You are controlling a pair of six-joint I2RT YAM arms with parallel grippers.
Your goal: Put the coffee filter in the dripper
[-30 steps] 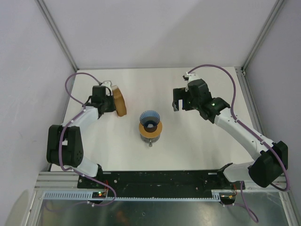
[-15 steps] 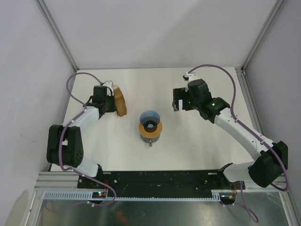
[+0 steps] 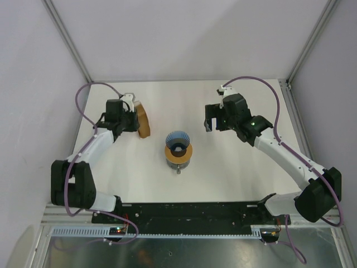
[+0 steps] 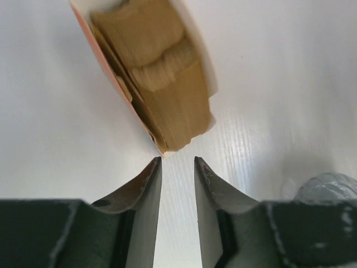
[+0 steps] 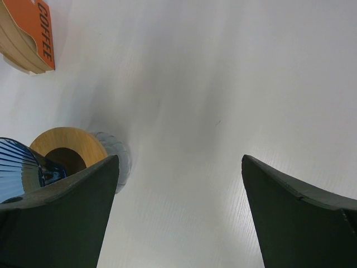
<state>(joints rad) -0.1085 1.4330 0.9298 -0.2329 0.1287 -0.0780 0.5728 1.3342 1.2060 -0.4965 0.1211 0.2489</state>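
My left gripper: fingers slightly parted, pinching nothing, tips just short of the packet.
Coffee filter: inside that packet, worktop's far-left part.
Dripper: worktop centre.
My right gripper: spread wide, empty.

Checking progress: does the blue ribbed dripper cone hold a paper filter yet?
Empty: the blue ribbed dripper cone shows only bare blue ribs inside.

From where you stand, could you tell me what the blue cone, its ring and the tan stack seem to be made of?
Blue cone: glossy, see-through ribs, probably glass or plastic. Ring: matte, pale wood by its look. Tan stack: thin matte paper, going by its layered edges.
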